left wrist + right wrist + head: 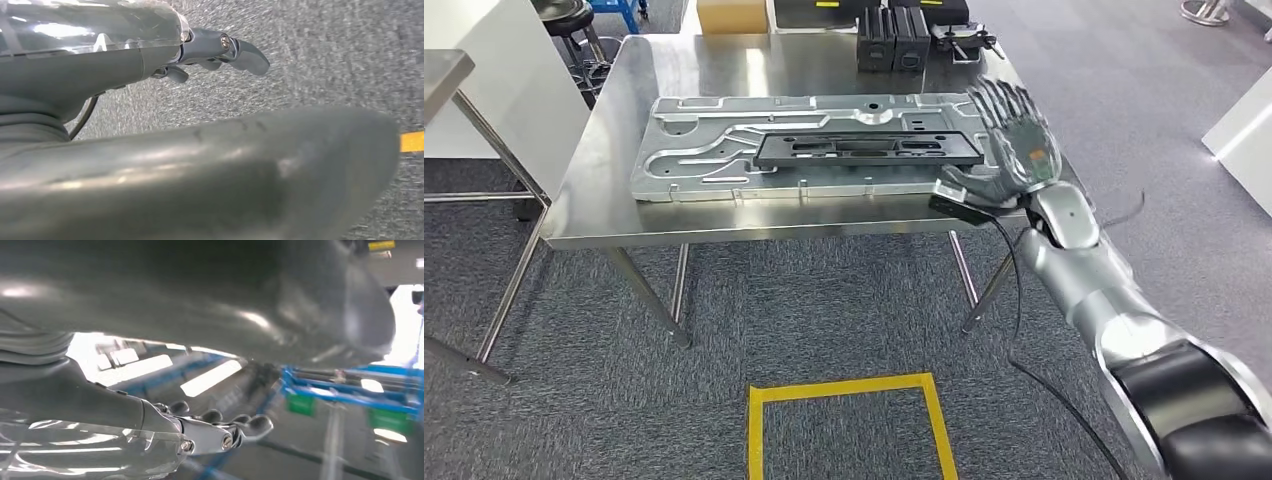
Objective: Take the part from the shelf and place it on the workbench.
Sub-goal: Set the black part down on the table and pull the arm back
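- Your part, the long black plastic frame, is already lying flat on the worktop, a bit above centre in the head view. It sits on top of a big silver stamped metal panel, toward that panel's right half.
- Your right hand is raised at the right end of the part, right of centre in the frame, fingers spread wide and holding nothing. Looks just clear of the part's end, though I can't tell for sure that there's a gap.
- Your left hand is hanging over grey carpet in the left wrist view. It's got nothing in it, fingers loosely bent, but not enough of it shows to say how wide.
- Two black boxes stand at the worktop's far edge, top centre.
- A yellow tape square is on the floor at bottom centre.
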`<move>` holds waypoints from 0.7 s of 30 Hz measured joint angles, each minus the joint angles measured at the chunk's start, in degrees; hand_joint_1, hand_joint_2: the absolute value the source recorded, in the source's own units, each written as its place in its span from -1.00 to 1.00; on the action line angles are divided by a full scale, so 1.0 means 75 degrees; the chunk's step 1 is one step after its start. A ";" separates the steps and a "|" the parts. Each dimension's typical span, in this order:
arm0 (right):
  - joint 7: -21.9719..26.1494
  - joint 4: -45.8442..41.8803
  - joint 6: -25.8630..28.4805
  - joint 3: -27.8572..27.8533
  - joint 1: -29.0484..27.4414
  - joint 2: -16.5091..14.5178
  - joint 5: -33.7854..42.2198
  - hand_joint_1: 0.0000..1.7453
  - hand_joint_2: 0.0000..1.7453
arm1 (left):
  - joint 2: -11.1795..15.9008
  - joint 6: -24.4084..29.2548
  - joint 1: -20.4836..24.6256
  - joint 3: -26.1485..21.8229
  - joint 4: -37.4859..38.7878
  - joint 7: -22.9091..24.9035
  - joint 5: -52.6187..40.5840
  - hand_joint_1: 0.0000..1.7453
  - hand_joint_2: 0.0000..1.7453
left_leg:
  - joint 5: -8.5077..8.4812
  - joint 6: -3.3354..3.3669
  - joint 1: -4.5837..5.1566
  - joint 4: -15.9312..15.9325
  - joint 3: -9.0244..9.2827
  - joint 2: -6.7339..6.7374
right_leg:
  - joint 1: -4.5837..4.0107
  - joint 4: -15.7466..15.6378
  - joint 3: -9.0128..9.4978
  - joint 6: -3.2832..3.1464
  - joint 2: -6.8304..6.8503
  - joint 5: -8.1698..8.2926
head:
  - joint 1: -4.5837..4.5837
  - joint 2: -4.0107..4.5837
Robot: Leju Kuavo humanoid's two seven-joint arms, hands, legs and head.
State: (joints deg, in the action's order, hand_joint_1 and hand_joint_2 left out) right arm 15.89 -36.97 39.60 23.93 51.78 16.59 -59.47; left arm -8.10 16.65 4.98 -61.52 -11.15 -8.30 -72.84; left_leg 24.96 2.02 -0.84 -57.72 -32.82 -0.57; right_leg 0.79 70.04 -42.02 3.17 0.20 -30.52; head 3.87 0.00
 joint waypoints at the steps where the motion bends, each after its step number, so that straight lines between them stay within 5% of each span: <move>1: 0.0369 -0.0207 0.0025 -0.0392 -0.0536 0.0065 0.0460 -1.00 -1.00 | -0.0002 0.0015 -0.0008 -0.0006 0.0000 -0.0052 0.0009 -1.00 -1.00 | -0.0078 0.0011 0.0014 -0.0002 -0.0104 -0.0018 | -0.0002 0.0419 -0.0066 0.0012 -0.0011 -0.0138 | 0.0000 0.0000; 3: 0.1505 -0.0498 -0.0017 -0.1374 -0.1718 0.0052 0.1722 -1.00 -1.00 | -0.0001 0.0055 -0.0023 -0.0024 0.0000 -0.0151 0.0019 -1.00 -1.00 | -0.0230 0.0014 0.0047 -0.0008 -0.0312 -0.0074 | -0.0005 0.0573 0.0142 -0.0023 -0.0018 0.0083 | 0.0000 0.0000; 5: 0.2537 -0.0570 -0.0186 -0.2404 -0.2716 -0.0093 0.2973 -1.00 -1.00 | -0.0006 0.0094 -0.0031 -0.0044 0.0000 -0.0209 0.0017 -1.00 -1.00 | -0.0378 -0.0009 0.0095 -0.0023 -0.0503 -0.0121 | -0.0034 -0.0280 0.0875 -0.0155 -0.0008 0.0360 | 0.0000 0.0000; 8: 0.3086 -0.0563 -0.0336 -0.3575 -0.3567 -0.0322 0.3796 -1.00 -1.00 | -0.0015 0.0118 -0.0037 -0.0063 0.0000 -0.0240 0.0017 -1.00 -1.00 | -0.0553 -0.0096 0.0153 -0.0021 -0.0616 -0.0082 | -0.0120 -0.1688 0.1834 -0.0307 0.0052 0.0137 | 0.0000 0.0000; 11: 0.3072 -0.0523 -0.0493 -0.4214 -0.4010 -0.0477 0.4031 -1.00 -1.00 | -0.0009 0.0134 -0.0033 -0.0079 0.0000 -0.0242 0.0015 -1.00 -1.00 | -0.0603 -0.0228 0.0132 -0.0011 -0.0658 -0.0008 | -0.0120 -0.1871 0.1778 -0.0405 0.0057 0.0309 | 0.0001 0.0000; 12: 0.3000 -0.0489 -0.0655 -0.4371 -0.4096 -0.0539 0.4248 -1.00 -1.00 | -0.0009 0.0147 -0.0032 -0.0085 0.0000 -0.0232 0.0011 -1.00 -1.00 | -0.0400 -0.0269 0.0128 -0.0136 -0.0720 0.0009 | -0.0096 -0.1902 0.1703 -0.0461 0.0056 0.0414 | 0.0001 0.0000; 15: 0.2625 0.0007 -0.1434 -0.5150 -0.4372 -0.0892 0.5657 -1.00 -1.00 | -0.0007 0.0196 -0.0030 -0.0103 0.0000 -0.0140 -0.0038 -1.00 -1.00 | 0.0795 -0.0382 0.0093 -0.1307 -0.1057 0.0028 | -0.0068 -0.1931 0.1382 -0.0536 0.0078 0.0711 | 0.0003 0.0000; 17: 0.2050 0.0727 -0.1957 -0.5846 -0.4691 -0.1217 0.6532 -1.00 -1.00 | -0.0002 0.0209 -0.0042 -0.0105 0.0000 -0.0031 -0.0093 -1.00 -1.00 | 0.1086 -0.0455 0.0069 -0.2143 -0.1112 0.0029 | -0.0065 -0.1919 0.1129 -0.0513 0.0139 0.0895 | 0.0003 0.0000; 19: 0.1103 0.1448 -0.2405 -0.6424 -0.5103 -0.1563 0.6971 -1.00 0.00 | 0.0015 0.0210 -0.0067 -0.0103 0.0000 0.0082 -0.0160 -1.00 -1.00 | 0.0711 -0.0519 0.0038 -0.2217 -0.0754 0.0029 | -0.0050 -0.1876 0.0852 -0.0476 0.0195 0.1067 | 0.0003 0.0000; 21: -0.0054 0.2035 -0.2862 -0.6853 -0.5497 -0.1992 0.7182 -1.00 1.00 | 0.0049 0.0205 -0.0077 -0.0102 -0.0001 0.0158 -0.0228 -1.00 -1.00 | 0.0501 -0.0543 0.0019 -0.1292 0.0140 0.0017 | -0.0034 -0.1761 0.0582 -0.0420 0.0184 0.1216 | 0.0003 0.0000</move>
State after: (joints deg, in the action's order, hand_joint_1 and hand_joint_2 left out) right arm 15.48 -21.71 18.13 -27.46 10.55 1.65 -5.60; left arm -7.74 18.18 4.40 -62.29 -11.15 -7.11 -74.56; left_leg 28.72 -2.05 -0.70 -67.41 -31.77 -0.44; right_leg 0.53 56.83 -37.66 0.02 1.59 -21.40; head 3.89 0.00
